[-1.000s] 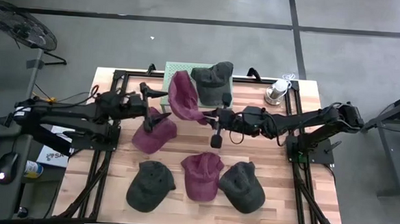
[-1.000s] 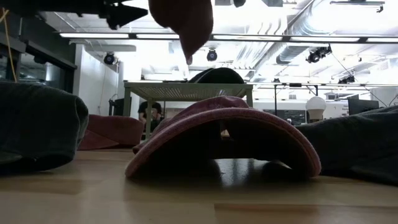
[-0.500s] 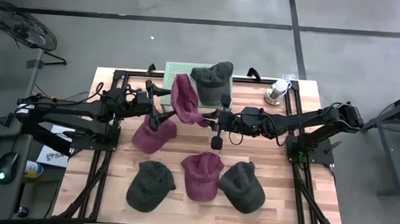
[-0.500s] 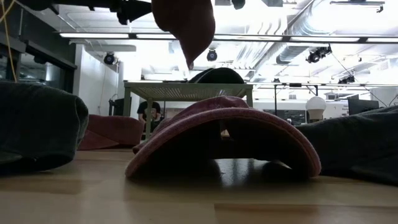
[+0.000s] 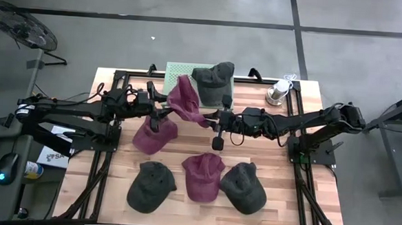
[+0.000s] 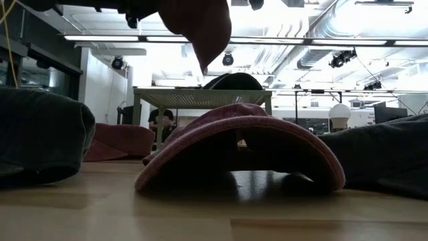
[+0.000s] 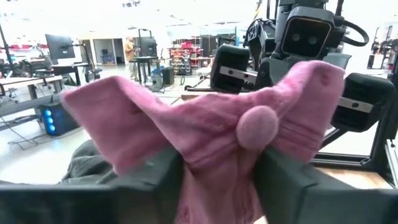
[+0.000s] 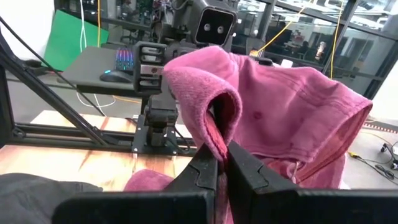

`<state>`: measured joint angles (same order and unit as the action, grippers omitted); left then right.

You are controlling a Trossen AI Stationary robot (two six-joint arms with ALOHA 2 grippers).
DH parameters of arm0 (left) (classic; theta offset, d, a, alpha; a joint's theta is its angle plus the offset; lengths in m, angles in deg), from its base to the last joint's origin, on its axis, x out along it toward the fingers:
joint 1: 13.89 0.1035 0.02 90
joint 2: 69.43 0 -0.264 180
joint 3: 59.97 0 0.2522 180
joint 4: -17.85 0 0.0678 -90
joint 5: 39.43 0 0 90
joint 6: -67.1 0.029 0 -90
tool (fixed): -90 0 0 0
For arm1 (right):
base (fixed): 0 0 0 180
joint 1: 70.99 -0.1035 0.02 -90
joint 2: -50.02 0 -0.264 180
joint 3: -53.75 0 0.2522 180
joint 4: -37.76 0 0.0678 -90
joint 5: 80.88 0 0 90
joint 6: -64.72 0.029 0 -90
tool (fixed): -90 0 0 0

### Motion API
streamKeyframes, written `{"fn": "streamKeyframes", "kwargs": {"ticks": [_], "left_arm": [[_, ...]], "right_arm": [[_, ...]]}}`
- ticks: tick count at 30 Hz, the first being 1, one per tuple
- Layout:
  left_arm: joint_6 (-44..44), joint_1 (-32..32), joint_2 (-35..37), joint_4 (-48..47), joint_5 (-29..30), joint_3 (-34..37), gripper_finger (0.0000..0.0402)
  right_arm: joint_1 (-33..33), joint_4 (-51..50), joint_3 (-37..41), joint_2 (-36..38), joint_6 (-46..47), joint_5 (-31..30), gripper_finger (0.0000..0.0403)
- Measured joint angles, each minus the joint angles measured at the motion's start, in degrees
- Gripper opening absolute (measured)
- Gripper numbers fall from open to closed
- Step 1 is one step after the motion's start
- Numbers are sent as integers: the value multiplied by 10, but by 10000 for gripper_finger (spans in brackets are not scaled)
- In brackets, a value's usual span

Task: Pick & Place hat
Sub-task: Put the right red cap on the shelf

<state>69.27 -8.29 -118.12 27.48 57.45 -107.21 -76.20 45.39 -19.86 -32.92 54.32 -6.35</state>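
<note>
Held aloft over the table's far middle, the pink hat (image 5: 183,98) hung limp between the left gripper (image 7: 217,180) and right gripper (image 8: 219,163), the left still closing and the right clenched on its fabric, which looked light, soft and floppy, best pinched at a folded edge.

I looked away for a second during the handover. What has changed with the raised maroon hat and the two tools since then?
The left tool moved in toward the raised maroon hat from the left and now has it between its fingers. The right tool stayed shut on the hat's other edge, and the hat shifted only slightly. The four hats lying on the table and the dark hat on the green stand stayed put.
</note>
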Motion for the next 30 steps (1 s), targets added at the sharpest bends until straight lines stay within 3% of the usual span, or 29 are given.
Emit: {"fn": "streamKeyframes", "kwargs": {"ticks": [5,7,14,19,23,30], "left_arm": [[0,0,0,-14,1,0,40],[0,0,0,-16,1,0,13],[-10,0,2,-31,25,0,7],[-65,0,14,-51,71,-1,5],[-81,0,23,-162,140,-47,4],[-95,0,-12,-385,215,-208,3]], "right_arm": [[0,0,0,0,1,0,4],[0,0,0,0,1,0,8],[0,2,0,0,13,-8,33],[-1,7,0,6,22,-56,58],[-1,-3,-1,21,42,-92,88],[-1,-67,-1,51,73,-130,138]]}}
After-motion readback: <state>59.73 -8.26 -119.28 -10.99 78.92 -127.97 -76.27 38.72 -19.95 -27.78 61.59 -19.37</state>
